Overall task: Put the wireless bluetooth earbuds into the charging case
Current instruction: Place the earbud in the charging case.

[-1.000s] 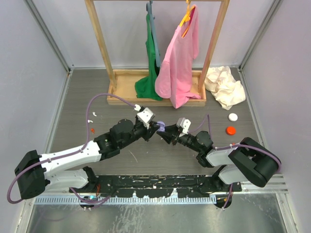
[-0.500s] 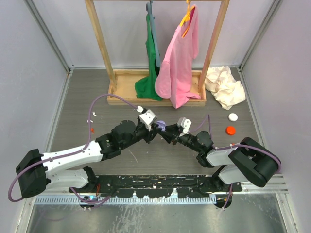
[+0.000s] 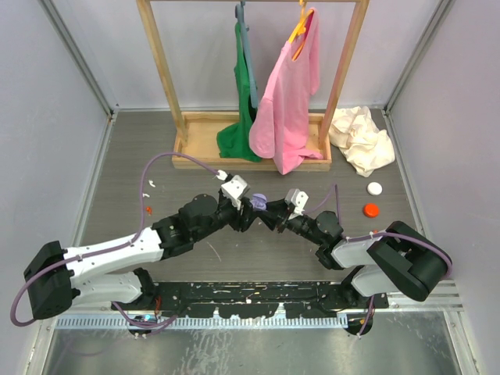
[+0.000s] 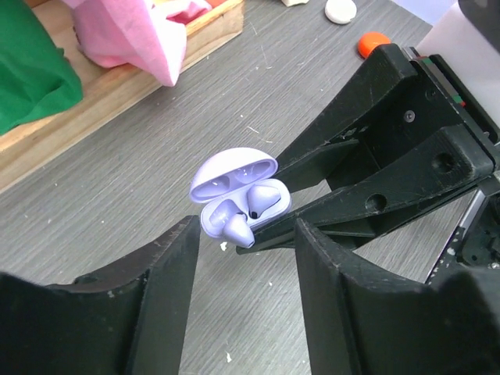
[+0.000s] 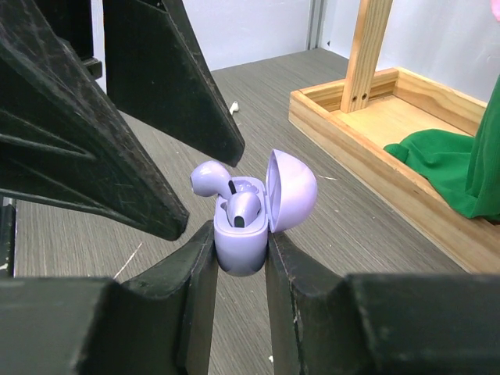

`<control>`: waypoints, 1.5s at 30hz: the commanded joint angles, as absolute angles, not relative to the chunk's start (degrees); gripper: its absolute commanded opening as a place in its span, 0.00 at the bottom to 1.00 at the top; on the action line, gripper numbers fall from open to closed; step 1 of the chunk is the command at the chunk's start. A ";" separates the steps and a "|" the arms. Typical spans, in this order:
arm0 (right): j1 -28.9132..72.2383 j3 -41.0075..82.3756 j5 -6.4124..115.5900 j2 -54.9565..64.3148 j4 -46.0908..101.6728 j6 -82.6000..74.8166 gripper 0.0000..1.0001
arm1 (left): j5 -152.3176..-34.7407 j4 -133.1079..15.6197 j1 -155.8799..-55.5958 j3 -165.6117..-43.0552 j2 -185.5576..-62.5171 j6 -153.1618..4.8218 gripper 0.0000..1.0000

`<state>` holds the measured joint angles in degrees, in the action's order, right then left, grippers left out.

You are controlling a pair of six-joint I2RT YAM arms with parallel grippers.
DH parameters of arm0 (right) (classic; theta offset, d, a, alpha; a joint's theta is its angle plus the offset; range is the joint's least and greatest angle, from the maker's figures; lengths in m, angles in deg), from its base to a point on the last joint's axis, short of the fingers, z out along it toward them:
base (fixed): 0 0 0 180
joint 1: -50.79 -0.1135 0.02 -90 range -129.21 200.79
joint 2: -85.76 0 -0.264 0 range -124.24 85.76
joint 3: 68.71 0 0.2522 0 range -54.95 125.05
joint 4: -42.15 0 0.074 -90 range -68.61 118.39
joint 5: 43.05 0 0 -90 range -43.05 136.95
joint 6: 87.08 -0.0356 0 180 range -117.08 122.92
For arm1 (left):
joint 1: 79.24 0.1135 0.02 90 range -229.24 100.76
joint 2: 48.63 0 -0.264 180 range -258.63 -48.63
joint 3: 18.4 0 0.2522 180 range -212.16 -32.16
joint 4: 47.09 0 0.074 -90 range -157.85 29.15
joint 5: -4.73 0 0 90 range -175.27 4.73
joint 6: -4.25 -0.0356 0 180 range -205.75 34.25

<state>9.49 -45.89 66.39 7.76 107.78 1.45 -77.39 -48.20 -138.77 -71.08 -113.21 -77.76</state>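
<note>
The left hand [image 4: 245, 238], fingers spread wide and empty, has backed off the open lilac plastic charging case [image 5: 293, 191] pinched in the right hand [image 5: 241, 238], leaving one lilac earbud [image 5: 242, 209] seated and the second earbud [image 4: 237, 229] crooked, unseated.

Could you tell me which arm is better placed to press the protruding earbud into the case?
Left: its open left gripper faces the tilted earbud, while the right gripper clamps the case.

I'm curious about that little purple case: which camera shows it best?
The right wrist view: the charging case sits large and central, lid open, earbuds visible. The left wrist view shows it smaller, from above; the top view only a purple speck.
</note>
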 commanded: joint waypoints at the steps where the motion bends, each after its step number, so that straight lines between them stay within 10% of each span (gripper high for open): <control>1: 9.35 -45.47 65.58 8.00 113.55 1.65 0.13 | -73.77 -49.04 -139.02 -72.91 -109.21 -73.98 0.55; 14: 9.31 -45.52 65.14 7.84 113.99 1.47 0.13 | -68.60 -57.54 -139.01 -76.71 -107.56 -64.24 0.76; 45: 9.37 -45.88 65.80 8.50 114.69 1.10 0.13 | -63.11 -61.88 -135.77 -77.35 -111.10 -61.92 0.76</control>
<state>9.49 -45.89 65.65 7.74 108.68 1.23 -63.23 -64.36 -136.73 -75.98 -111.68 -63.38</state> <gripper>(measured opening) 0.330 0.766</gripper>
